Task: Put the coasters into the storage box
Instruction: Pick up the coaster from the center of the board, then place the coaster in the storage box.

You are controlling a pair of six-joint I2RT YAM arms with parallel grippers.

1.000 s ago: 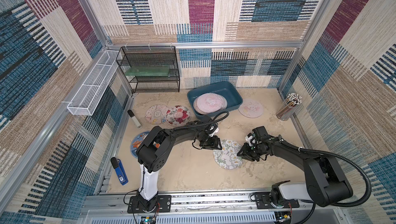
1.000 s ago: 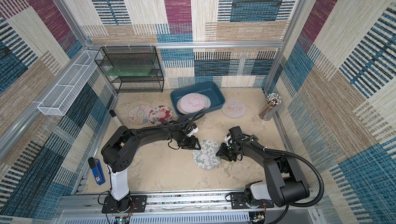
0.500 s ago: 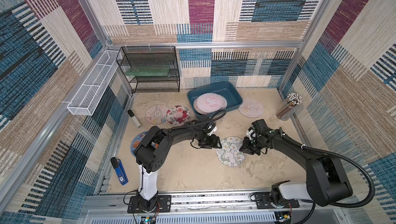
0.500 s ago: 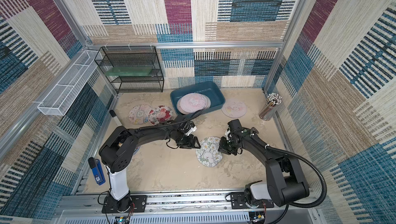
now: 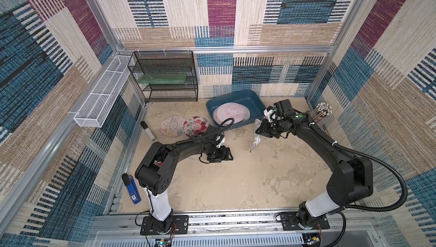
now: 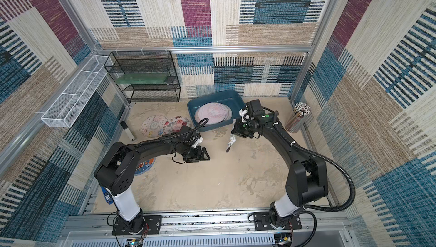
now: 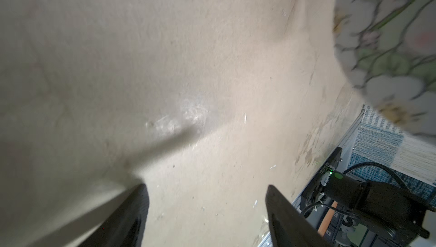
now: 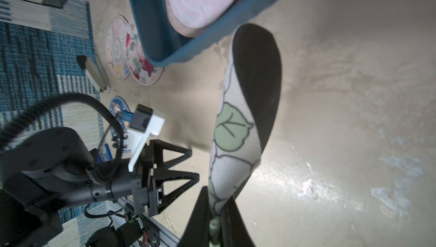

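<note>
My right gripper [image 5: 260, 129] [image 8: 215, 202] is shut on the edge of a floral coaster [image 5: 255, 137] [image 8: 233, 130], which hangs bent and clear of the table just in front of the storage box [image 5: 236, 94] [image 8: 151, 21]. Pink coasters [image 5: 230, 113] lie stacked inside the teal box. Two more coasters [image 5: 171, 125] [image 5: 196, 126] lie flat left of the box. A dark blue one [image 6: 144, 165] is partly hidden under my left arm. My left gripper [image 5: 227, 157] [image 7: 207, 189] stands open and holds nothing, low over bare table left of the hanging coaster [image 7: 389, 45].
A black wire rack [image 5: 165, 78] stands at the back left and a white mesh basket [image 5: 101, 94] hangs on the left wall. A cup of sticks [image 5: 322, 113] stands at the right wall. A blue tool [image 5: 132, 189] and a grey marker [image 5: 147, 130] lie along the left edge.
My right gripper shut on the floral coaster and lifted it off the table toward the box. My left gripper opened and let the coaster go.
</note>
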